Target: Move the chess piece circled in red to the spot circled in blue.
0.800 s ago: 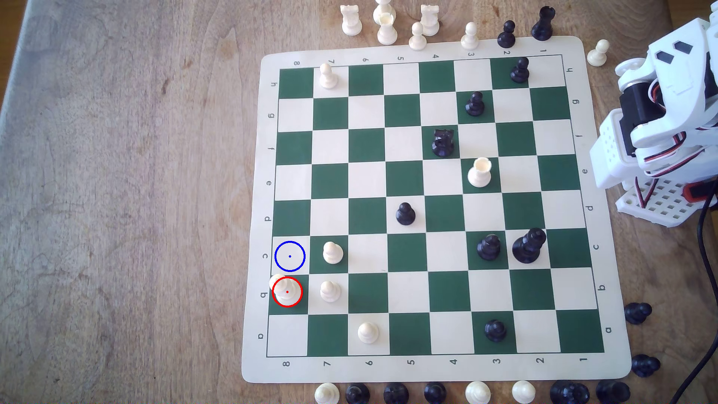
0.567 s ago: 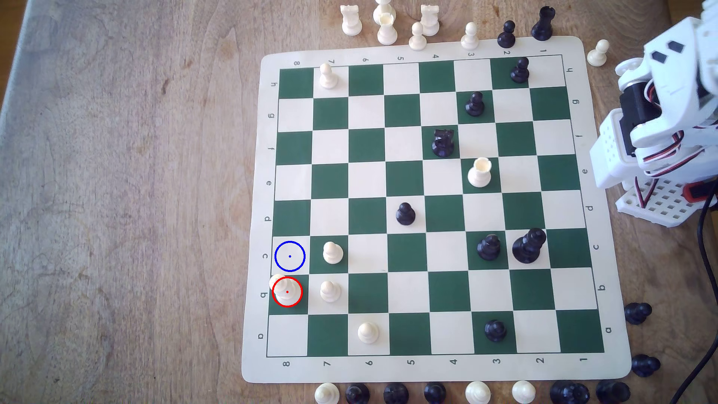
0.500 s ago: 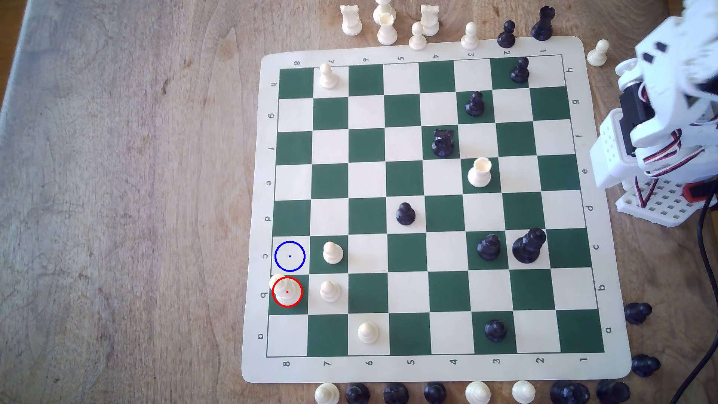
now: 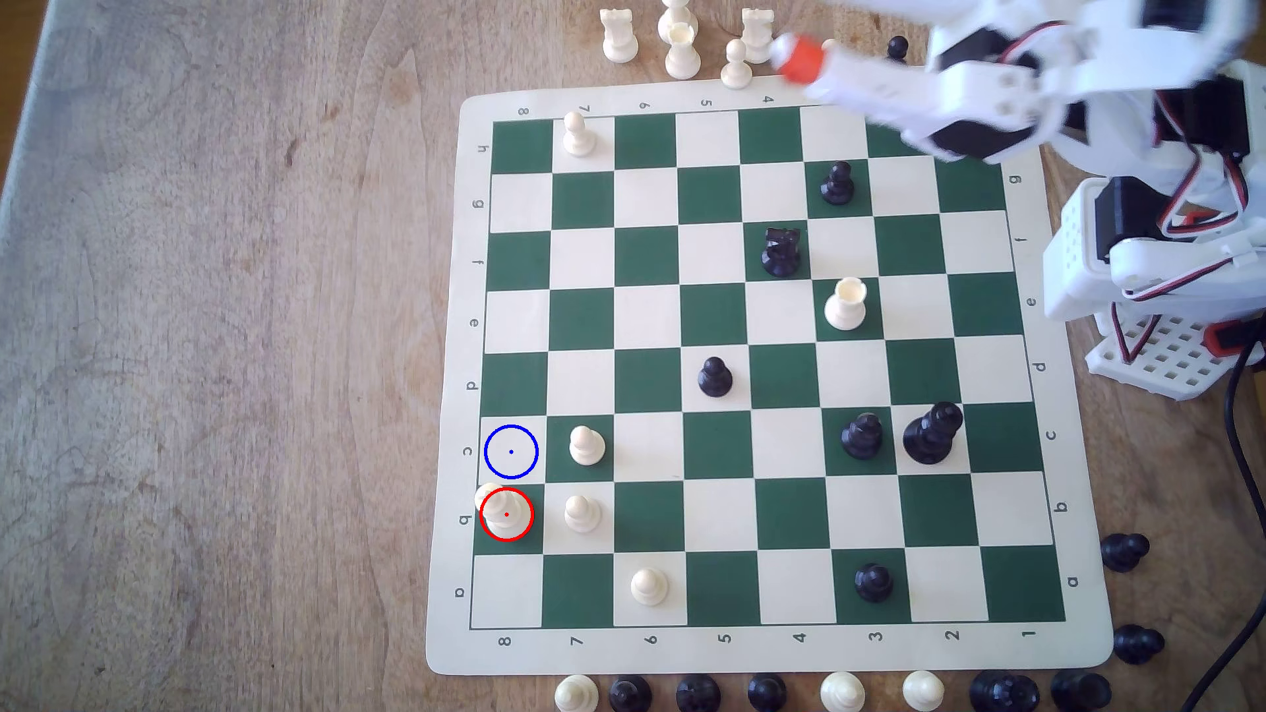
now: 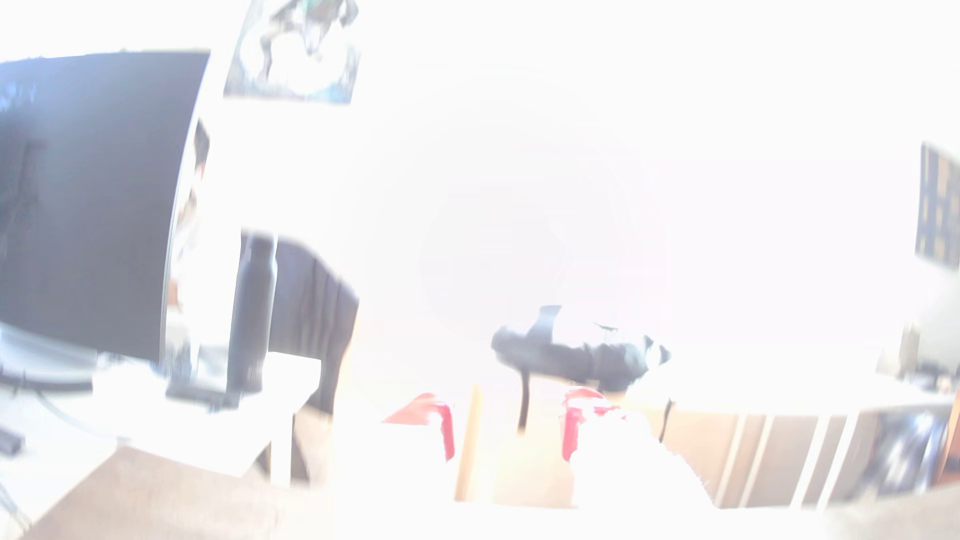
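The chess piece (image 4: 505, 515), cream-white with a wide round base, stands in the red ring on a green square at the board's lower left corner in the exterior view. The spot (image 4: 511, 452) is the bare cream square ringed in blue, one square above it in that view. My gripper (image 4: 796, 57), motion-blurred and tipped in orange-red, hangs over the board's top edge, far from both. In the washed-out wrist view my gripper (image 5: 509, 431) points out into the room. Its red fingertips (image 5: 444, 426) stand apart with nothing between them.
Cream pawns (image 4: 587, 445) (image 4: 582, 513) stand beside the spot and the piece, another (image 4: 648, 587) lower down. A cup-crowned cream piece (image 4: 846, 304) and several black pieces (image 4: 714, 376) stand mid-board. Captured pieces line the board's top and bottom edges. The arm's base (image 4: 1164, 301) sits at the exterior view's right.
The arm has unfolded from its tucked pose at the exterior view's right and swung out over the board's top right corner. No piece has moved.
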